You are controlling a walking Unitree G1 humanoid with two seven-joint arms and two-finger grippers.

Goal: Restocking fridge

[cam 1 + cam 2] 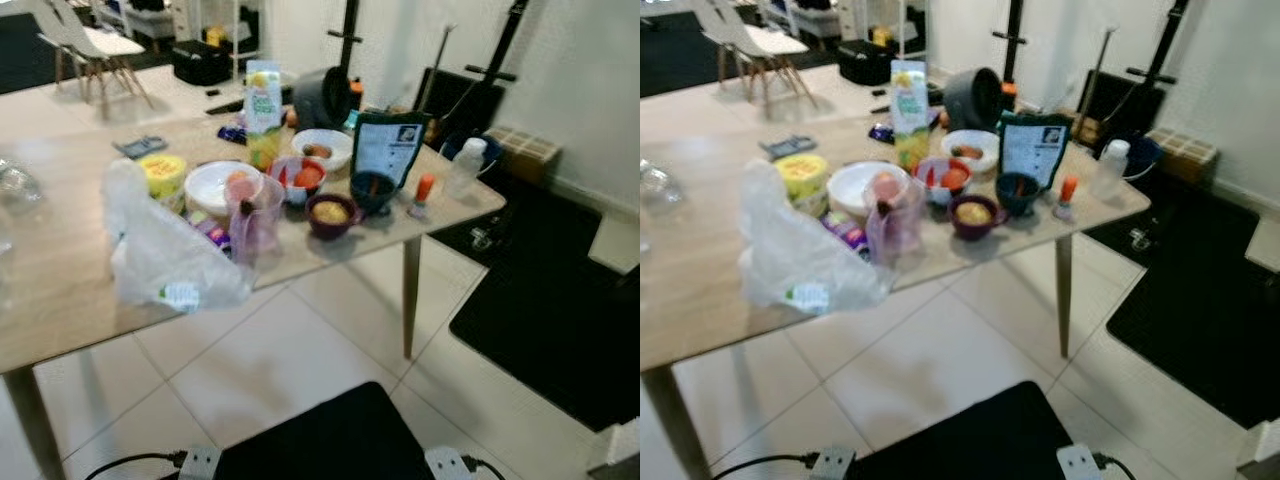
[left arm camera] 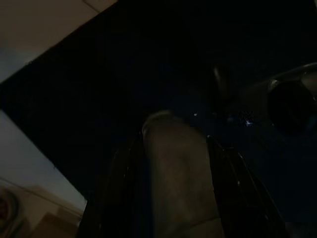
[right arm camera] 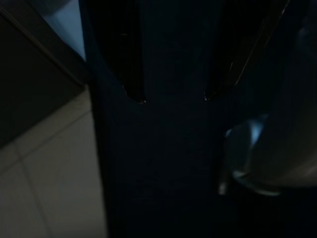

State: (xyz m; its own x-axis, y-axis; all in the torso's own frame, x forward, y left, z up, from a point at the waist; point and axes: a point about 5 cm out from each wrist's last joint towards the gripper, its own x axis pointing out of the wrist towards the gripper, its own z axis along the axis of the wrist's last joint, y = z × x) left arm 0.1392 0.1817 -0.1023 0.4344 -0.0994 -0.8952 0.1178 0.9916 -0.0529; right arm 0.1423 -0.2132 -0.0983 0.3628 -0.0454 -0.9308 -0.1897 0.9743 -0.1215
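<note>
A wooden surface [image 1: 700,280] on a tiled floor [image 1: 940,370] carries a spread of groceries. Landmark: the tall juice carton [image 1: 908,110], standing upright. Just in front of it sit a bowl of red fruit [image 1: 943,178] and a white bowl [image 1: 855,185]; nearer the camera, a crumpled clear plastic bag [image 1: 800,255]. Beside the carton toward the corner stand a dark pouch [image 1: 1033,148] and a clear bottle [image 1: 1108,168].

a home dining area: a wooden table [image 1: 60,270] crowded with bowls [image 1: 332,213], a juice carton [image 1: 263,100] and a plastic bag [image 1: 165,255], tiled floor [image 1: 300,360], white chairs [image 1: 95,45] behind.
</note>
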